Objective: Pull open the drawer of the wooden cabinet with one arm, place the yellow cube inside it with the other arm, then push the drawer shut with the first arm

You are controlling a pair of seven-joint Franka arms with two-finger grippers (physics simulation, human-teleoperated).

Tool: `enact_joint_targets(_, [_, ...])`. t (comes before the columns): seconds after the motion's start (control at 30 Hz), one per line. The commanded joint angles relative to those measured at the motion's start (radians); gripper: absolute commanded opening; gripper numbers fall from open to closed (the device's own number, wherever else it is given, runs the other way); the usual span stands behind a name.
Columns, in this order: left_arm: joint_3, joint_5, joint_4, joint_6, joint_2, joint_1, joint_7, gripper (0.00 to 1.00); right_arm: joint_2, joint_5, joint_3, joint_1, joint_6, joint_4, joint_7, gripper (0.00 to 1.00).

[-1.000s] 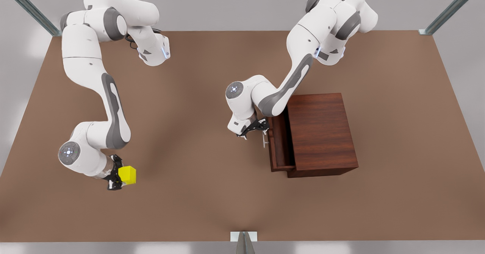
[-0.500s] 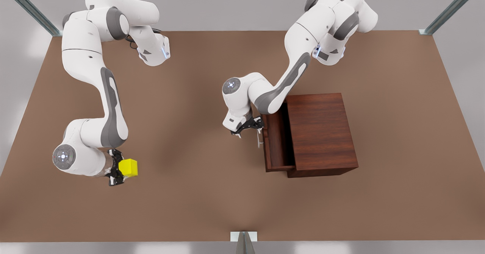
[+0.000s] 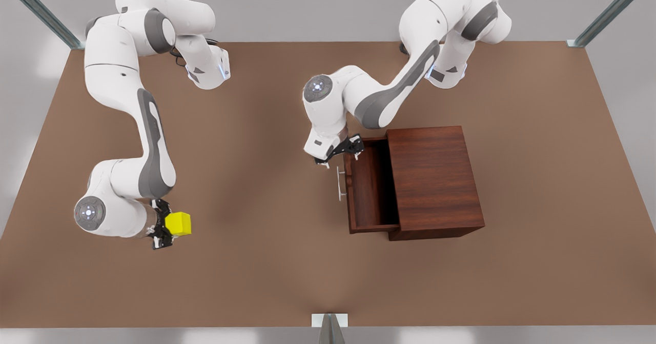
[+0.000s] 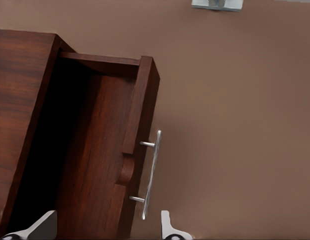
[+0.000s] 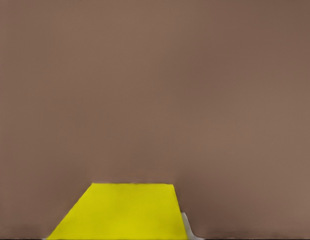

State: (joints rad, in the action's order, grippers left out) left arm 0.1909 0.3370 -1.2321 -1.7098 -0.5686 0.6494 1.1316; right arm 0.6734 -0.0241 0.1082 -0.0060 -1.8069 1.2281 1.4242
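A: Gripping the yellow cube (image 3: 179, 223), right gripper (image 3: 165, 230) sits at roughly 8 o'clock on the table (image 3: 256, 262) in the front view, fingers clamped on its sides. Cube looks carried, probably so it's ready to go once the drawer is clear.

B: Left gripper?

A: Left gripper (image 3: 342, 150) is off the handle (image 3: 340, 183), fingers apart, hovering at the drawer (image 3: 370, 182) front's 12 o'clock corner. My read: it let go and is making room for the drop.

B: Drawer state?

A: Pulled well out of the cabinet (image 3: 435, 180), inside bare. Dark reddish-brown wood, slim silver bar on the front. Cube is plain bright yellow, well apart from the drawer, at its 9 o'clock.
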Motion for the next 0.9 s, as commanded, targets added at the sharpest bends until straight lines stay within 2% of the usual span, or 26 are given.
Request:
enact_joint_targets(0.0, [-0.001, -0.082, 0.002, 0.272, 0.035, -0.066, -0.337, 1.00, -0.002, 0.001, 0.036, 0.001, 0.063, -0.024, 0.176, 0.57])
enact_joint_targets(0.03, [-0.002, -0.175, -0.015, 0.328, 0.119, -0.218, -0.552, 1.00, -0.002, 0.003, 0.079, 0.003, 0.072, -0.036, 0.237, 0.57])
enact_joint_targets(0.1, [-0.002, -0.278, -0.038, 0.407, 0.191, -0.433, -0.840, 1.00, -0.002, 0.001, 0.090, 0.040, 0.070, -0.039, 0.326, 0.57])
enact_joint_targets(0.13, [-0.004, -0.351, -0.111, 0.357, 0.240, -0.565, -0.934, 1.00, 0.000, 0.001, 0.090, 0.084, 0.070, -0.067, 0.395, 0.57])
enact_joint_targets(0.17, [-0.011, -0.357, -0.372, 0.126, 0.412, -0.634, -1.015, 1.00, 0.002, 0.001, 0.102, 0.118, 0.070, -0.085, 0.449, 0.57])
enact_joint_targets(0.2, [-0.016, -0.361, -0.396, 0.076, 0.461, -0.718, -1.113, 1.00, 0.003, 0.000, 0.154, 0.120, 0.058, -0.085, 0.505, 0.57])
enact_joint_targets(0.23, [-0.015, -0.355, -0.218, 0.208, 0.394, -0.729, -1.116, 1.00, 0.003, 0.000, 0.200, 0.121, 0.055, -0.088, 0.565, 0.57])
enact_joint_targets(0.27, [-0.015, -0.354, -0.176, 0.214, 0.363, -0.738, -1.124, 1.00, 0.009, 0.000, 0.228, 0.141, 0.054, -0.124, 0.624, 0.57])
enact_joint_targets(0.33, [-0.014, -0.308, -0.175, 0.179, 0.345, -0.734, -1.104, 1.00, 0.017, 0.000, 0.243, 0.199, -0.002, -0.134, 0.743, 0.57])
enact_joint_targets(0.4, [-0.019, -0.400, -0.184, 0.174, 0.337, -0.780, -1.079, 1.00, 0.037, 0.000, 0.307, 0.211, -0.061, -0.134, 0.848, 0.57])
enact_joint_targets(0.57, [-0.018, -0.401, -0.193, 0.190, 0.335, -0.777, -1.081, 1.00, 0.092, 0.000, 0.312, 0.365, -0.198, -0.180, 1.078, 0.57])
enact_joint_targets(0.87, [-0.013, -0.401, -0.201, 0.210, 0.335, -0.769, -1.076, 1.00, 0.184, 0.000, 0.303, 0.509, -0.356, -0.256, 1.193, 0.57])
